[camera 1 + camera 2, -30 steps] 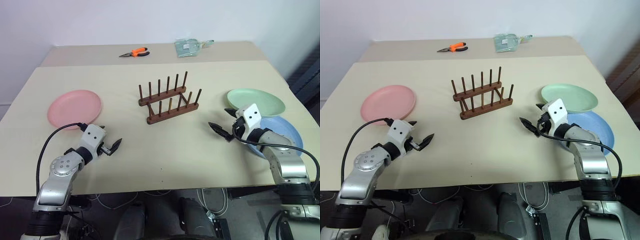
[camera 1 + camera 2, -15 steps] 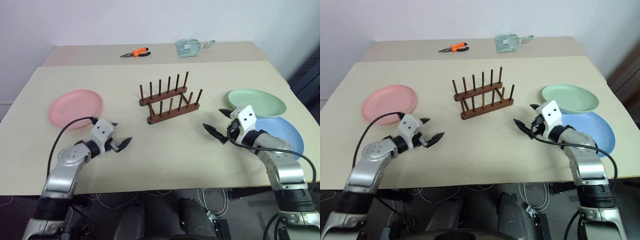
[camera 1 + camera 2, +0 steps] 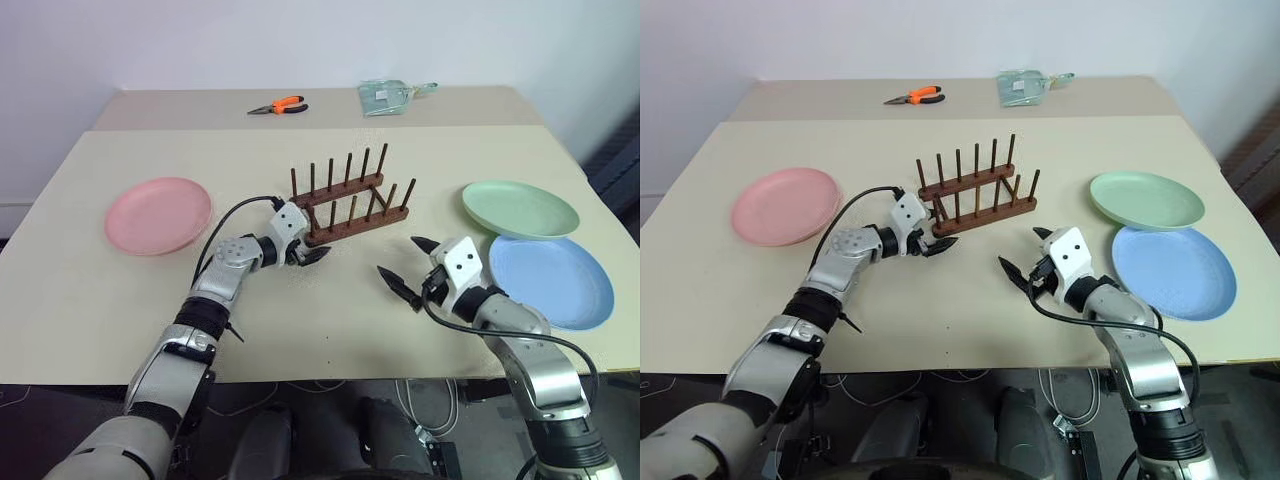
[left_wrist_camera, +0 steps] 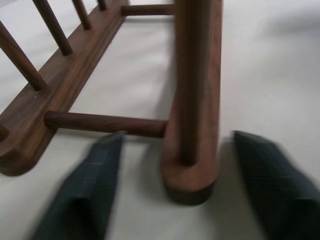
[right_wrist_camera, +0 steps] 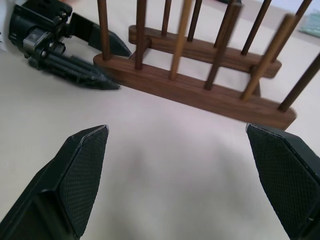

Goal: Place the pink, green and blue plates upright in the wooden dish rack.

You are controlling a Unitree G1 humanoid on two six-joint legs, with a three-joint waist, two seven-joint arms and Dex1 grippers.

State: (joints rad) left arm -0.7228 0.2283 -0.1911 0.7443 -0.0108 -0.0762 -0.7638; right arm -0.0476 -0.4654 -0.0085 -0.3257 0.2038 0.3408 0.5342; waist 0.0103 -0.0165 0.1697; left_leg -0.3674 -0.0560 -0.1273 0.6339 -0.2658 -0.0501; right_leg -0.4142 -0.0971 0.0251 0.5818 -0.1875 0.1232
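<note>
Black fingers of the left gripper (image 3: 308,256) straddle the near-left end of the wooden dish rack (image 3: 352,205): in the left wrist view one finger (image 4: 85,195) lies inside the frame beside the end of the front rail and the other (image 4: 277,192) outside it, with a gap showing on both sides, so the jaws stand partly open around the rail end without pressing it. The right gripper (image 3: 408,268) hovers over bare worktop (image 3: 300,320) at about five o'clock from the rack, its jaws spread wide and holding nothing; its wrist view looks across to the rack and the left gripper at its end. The rack sits near the middle of the worktop, its two rows of upright pegs empty and set at a slant. The pink plate (image 3: 159,214) lies flat well apart at nine o'clock from the rack. The green plate (image 3: 520,208) lies flat at three o'clock, and the blue plate (image 3: 550,280) lies flat just beside it at about four o'clock, nearer the front edge. On the far worktop, orange-handled pliers (image 3: 277,105) lie at eleven o'clock and a clear packet (image 3: 390,95) at twelve o'clock.
</note>
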